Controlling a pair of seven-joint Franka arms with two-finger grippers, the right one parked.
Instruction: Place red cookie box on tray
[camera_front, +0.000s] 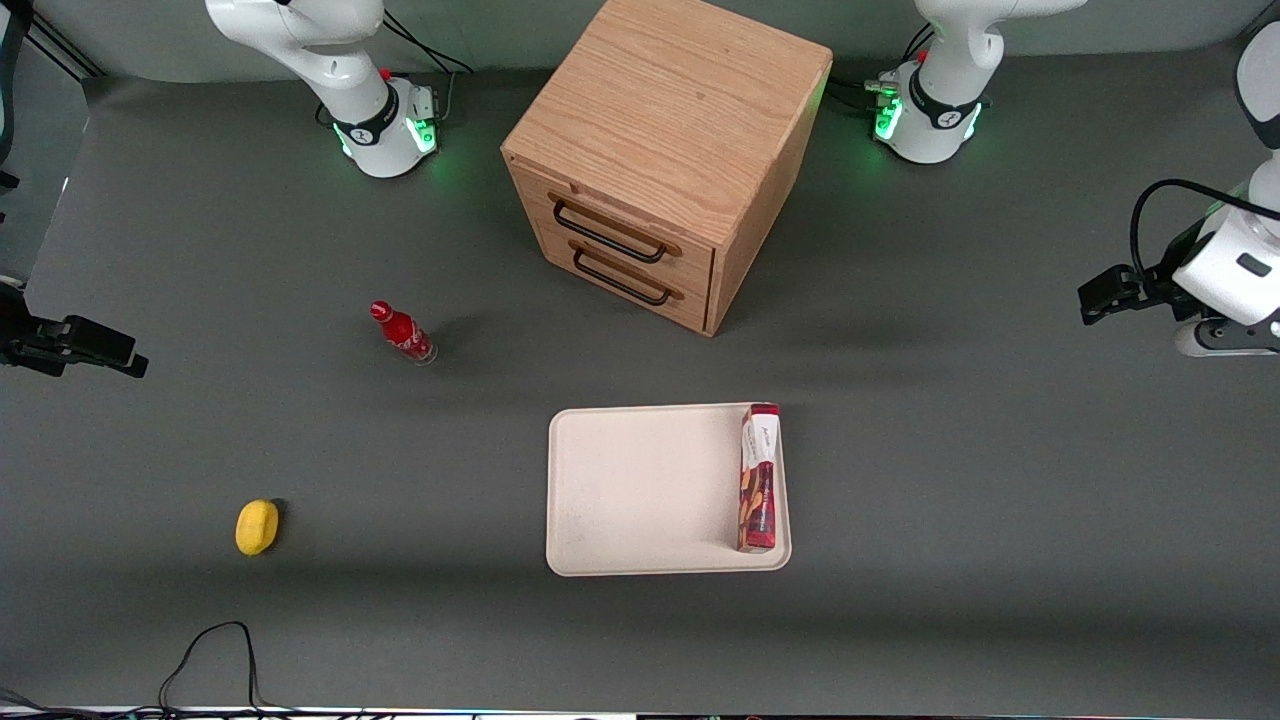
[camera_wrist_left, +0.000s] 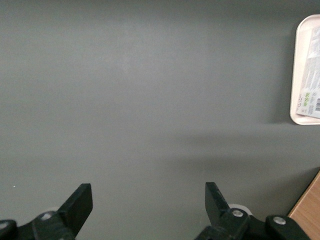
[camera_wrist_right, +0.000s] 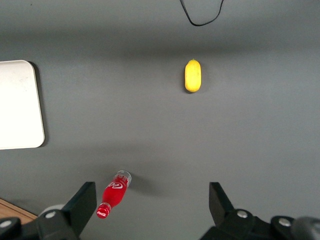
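The red cookie box (camera_front: 759, 478) lies flat on the tray (camera_front: 640, 490), along its rim nearest our gripper (camera_wrist_left: 148, 200), which hangs open and empty, well apart. We judge the box light, stiff, best pinched across its narrow sides.

The front view looks steeply down from high above the whole table (camera_front: 200, 200), taking in both arm bases, the cabinet (camera_front: 665, 160) and the tray (camera_front: 640, 490). The left wrist view looks straight down past the gripper (camera_wrist_left: 148, 202), its fingers (camera_wrist_left: 80, 202) wide apart, held high over bare table well away from the tray (camera_wrist_left: 297, 75), which it shares with the front view. The right wrist view also looks down, sharing the bottle (camera_wrist_right: 114, 194) and the lemon (camera_wrist_right: 192, 76).
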